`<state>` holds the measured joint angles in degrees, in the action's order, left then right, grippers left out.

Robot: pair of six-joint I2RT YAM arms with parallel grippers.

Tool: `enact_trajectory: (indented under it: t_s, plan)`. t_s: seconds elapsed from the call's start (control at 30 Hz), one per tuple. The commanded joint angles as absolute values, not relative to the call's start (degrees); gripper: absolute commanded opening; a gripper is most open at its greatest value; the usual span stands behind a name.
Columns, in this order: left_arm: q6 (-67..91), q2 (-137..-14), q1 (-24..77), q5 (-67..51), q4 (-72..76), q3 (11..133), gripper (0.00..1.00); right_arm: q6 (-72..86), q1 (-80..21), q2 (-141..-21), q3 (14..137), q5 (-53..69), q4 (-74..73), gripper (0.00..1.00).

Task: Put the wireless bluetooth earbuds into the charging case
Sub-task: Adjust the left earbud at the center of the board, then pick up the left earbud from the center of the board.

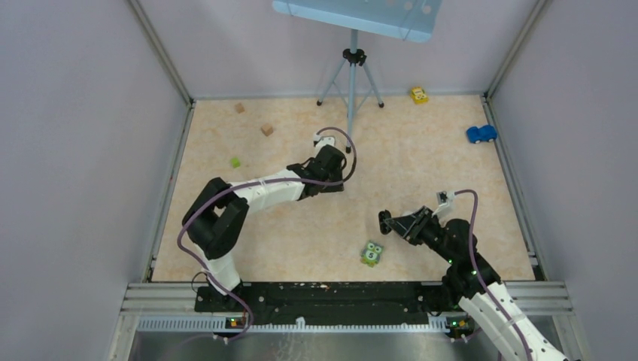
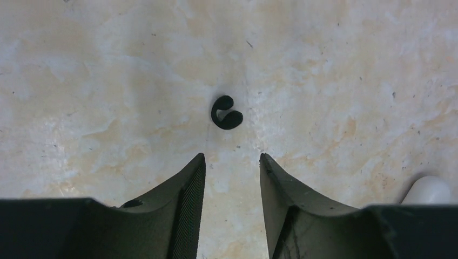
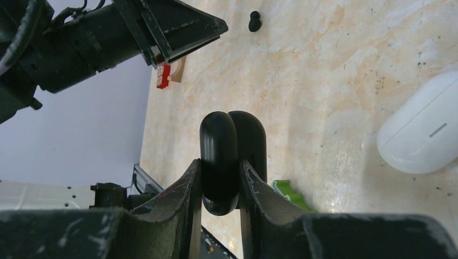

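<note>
Right pincer (image 3: 220,164) clamped on black case (image 3: 232,135), seen edge-on; two rounded halves meet, inside not visible. White case (image 3: 426,129) lies shut on the surface (image 3: 335,65), off to one side, apart. Owl toy (image 1: 372,253) near the front edge. Left pincer (image 2: 233,156) part spread, nothing between its fingers, pointing down at one black earbud (image 2: 226,113) lying on bare marbled surface just past the tips. Farther back: two wooden cubes (image 1: 266,129), blue toy car (image 1: 481,134), tripod (image 1: 352,75) by the rear wall. Plain grey walls all round.
</note>
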<state>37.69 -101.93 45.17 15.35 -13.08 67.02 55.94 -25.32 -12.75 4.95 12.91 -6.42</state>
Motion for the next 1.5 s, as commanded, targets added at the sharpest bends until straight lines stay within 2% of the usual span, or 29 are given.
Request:
enact_trajectory:
  t_s: [0.0,0.27,0.63,1.47]
  plan:
    - [45.68,-100.36,41.15,6.97,-8.90,65.26,0.44,55.87,-25.03,-12.84,6.62,13.38,-3.94,0.08]
    - [51.32,-102.95,40.17,6.83,-2.71,64.30,0.41,56.14,-25.03,-12.67,6.59,13.98,-3.80,0.08]
    - [55.46,-105.10,40.11,12.96,-6.16,65.42,0.37,56.30,-25.04,-12.06,5.77,13.63,-4.55,0.08]
    - [54.80,-111.09,40.08,10.84,-7.43,68.82,0.35,56.36,-24.97,-12.05,5.12,13.61,-4.76,0.08]
